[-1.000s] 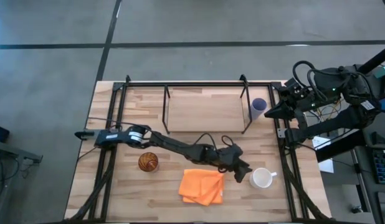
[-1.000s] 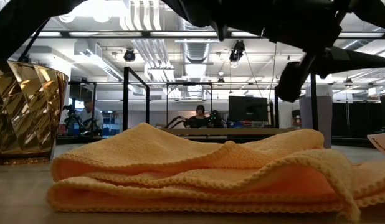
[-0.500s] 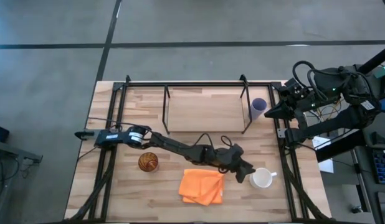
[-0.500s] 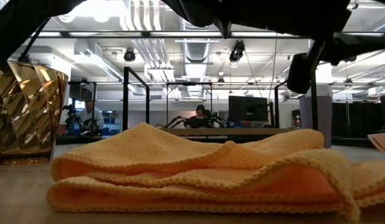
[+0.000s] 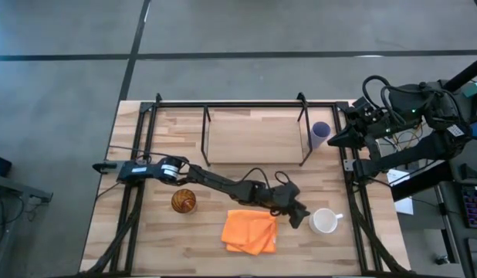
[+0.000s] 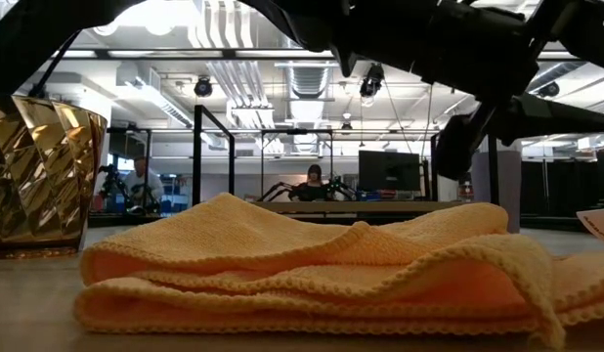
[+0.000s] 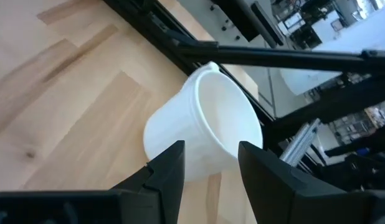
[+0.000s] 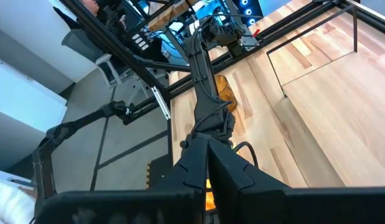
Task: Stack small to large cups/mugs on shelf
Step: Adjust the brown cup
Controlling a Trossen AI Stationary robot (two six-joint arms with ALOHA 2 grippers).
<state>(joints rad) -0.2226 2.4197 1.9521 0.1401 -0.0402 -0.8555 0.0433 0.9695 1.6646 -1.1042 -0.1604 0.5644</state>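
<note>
The left gripper (image 5: 299,217), fingers partly open, hung just beside the white mug (image 5: 325,222); it needed to straddle the wall squarely before pinching, I'd say.

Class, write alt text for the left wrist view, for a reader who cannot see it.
The left pincer, open, points at a white mug standing on the wooden table, the mug not yet between its fingers. Black frame bars cross behind the mug.
</note>
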